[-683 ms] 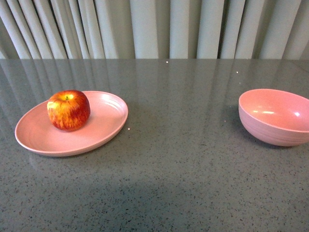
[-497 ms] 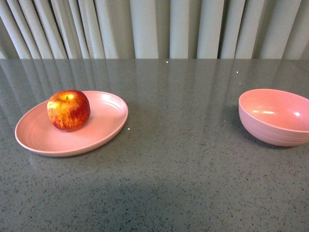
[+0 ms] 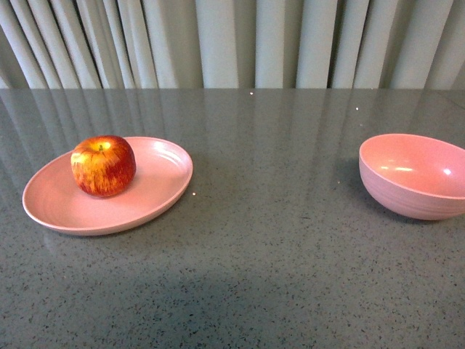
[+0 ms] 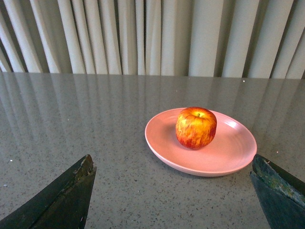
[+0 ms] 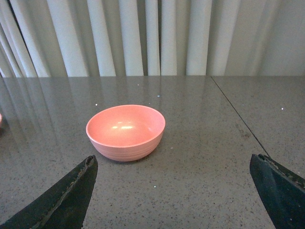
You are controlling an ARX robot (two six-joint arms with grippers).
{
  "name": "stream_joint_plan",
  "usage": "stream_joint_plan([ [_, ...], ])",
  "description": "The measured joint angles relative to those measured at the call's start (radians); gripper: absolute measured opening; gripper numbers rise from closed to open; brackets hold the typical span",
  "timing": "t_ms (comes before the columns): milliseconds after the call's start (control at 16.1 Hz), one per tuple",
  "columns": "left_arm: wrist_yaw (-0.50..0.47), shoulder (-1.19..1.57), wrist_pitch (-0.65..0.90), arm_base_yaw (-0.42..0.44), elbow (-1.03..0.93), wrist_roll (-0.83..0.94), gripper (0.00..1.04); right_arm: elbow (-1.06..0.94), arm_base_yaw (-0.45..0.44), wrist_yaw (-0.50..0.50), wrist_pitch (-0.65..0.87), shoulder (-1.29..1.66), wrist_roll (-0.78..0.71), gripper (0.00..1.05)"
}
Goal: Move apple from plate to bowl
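A red apple with yellow streaks sits on the shallow pink plate at the table's left. The deep pink bowl stands empty at the right. Neither arm shows in the front view. In the left wrist view my left gripper is open and empty, well short of the plate and the apple. In the right wrist view my right gripper is open and empty, short of the bowl.
The grey speckled table carries only the plate and the bowl, set far apart. Pale curtains hang behind the far edge. A seam crosses the tabletop beside the bowl in the right wrist view.
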State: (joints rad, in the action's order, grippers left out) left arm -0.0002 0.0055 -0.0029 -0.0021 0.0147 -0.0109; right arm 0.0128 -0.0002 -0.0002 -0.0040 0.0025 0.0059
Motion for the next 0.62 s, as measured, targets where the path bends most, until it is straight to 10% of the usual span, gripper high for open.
stream_joint_plan([
  [621, 0.000, 0.000, 0.000, 0.000, 0.000, 0.000, 0.98, 0.000, 0.000, 0.000, 0.000, 0.000, 0.000, 0.98],
])
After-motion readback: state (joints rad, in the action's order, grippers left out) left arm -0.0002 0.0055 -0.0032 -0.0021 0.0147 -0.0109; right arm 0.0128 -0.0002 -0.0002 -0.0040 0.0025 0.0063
